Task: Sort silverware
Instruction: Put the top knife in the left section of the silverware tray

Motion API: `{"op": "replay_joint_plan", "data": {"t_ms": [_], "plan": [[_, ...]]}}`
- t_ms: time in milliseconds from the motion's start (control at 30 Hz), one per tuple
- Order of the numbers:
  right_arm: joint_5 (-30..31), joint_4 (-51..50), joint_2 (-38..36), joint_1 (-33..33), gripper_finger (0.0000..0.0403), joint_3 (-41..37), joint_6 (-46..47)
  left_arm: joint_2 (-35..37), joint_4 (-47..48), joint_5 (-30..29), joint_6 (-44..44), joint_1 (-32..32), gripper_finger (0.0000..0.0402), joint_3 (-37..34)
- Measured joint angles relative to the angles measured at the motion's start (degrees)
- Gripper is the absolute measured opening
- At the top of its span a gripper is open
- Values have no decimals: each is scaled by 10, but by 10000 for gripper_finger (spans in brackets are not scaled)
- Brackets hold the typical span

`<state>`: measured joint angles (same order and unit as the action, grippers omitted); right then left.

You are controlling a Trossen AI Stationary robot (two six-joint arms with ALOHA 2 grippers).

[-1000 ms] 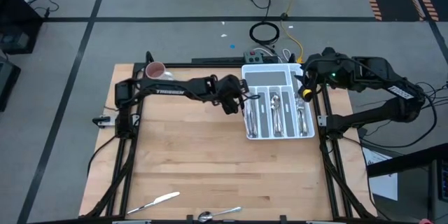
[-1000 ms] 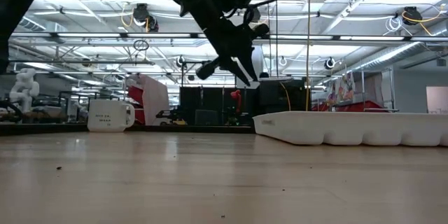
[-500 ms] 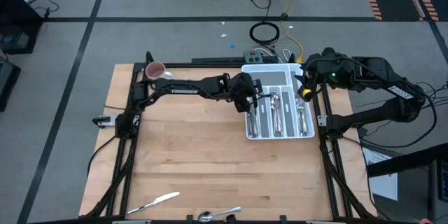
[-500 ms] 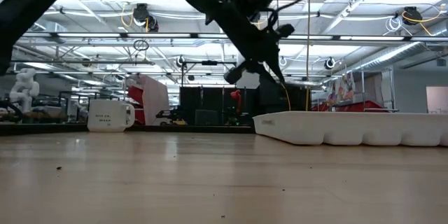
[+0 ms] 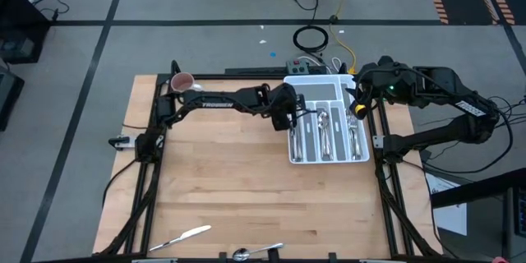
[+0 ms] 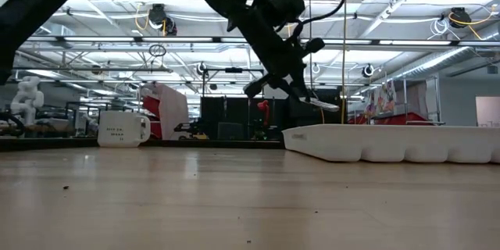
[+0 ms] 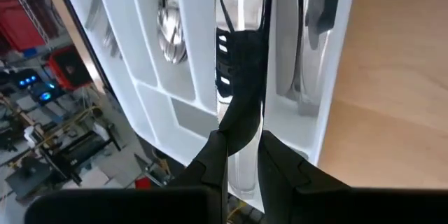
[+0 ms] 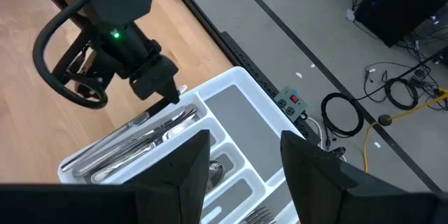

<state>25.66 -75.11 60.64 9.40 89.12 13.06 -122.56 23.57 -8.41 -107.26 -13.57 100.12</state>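
A white compartmented tray (image 5: 289, 82) stands at the back right, with forks, spoons and knives lying in its long slots (image 8: 150, 136). My left gripper (image 5: 293, 117) hovers over the tray's left slots, shut on a slim, flat, shiny piece of silverware (image 6: 323, 103), seemingly a table knife. My right gripper (image 5: 359, 108) waits above the tray's right edge, open, with nothing between its fingers (image 8: 185, 171). A knife (image 5: 185, 236) and a spoon (image 5: 256, 251) lie flat near the table's front edge. My left gripper pinches the piece between its two fingers (image 7: 213, 157) at one end (image 7: 242, 166). The fingers slant down from the table's left. The piece runs on past the fingertips in line with them. It is lifted clear above the tray, its free end (image 6: 332, 106) pointing right and slightly down.
A white-and-pink mug (image 5: 181, 82) stands at the back left corner. A black frame rail borders the table. Bare wood lies between the tray and the two loose pieces in front.
My left gripper has moved toward the table's right edge, from beside the tray to over its left slots, and has rolled. The held piece still sticks out toward the right.
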Motion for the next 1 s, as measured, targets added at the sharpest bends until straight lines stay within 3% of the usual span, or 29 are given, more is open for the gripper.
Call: {"op": "replay_joint_plan", "data": {"t_ms": [1000], "plan": [[-2,0,0,0,167,0,-2,-74,-23,28,7,-1,49,0]]}}
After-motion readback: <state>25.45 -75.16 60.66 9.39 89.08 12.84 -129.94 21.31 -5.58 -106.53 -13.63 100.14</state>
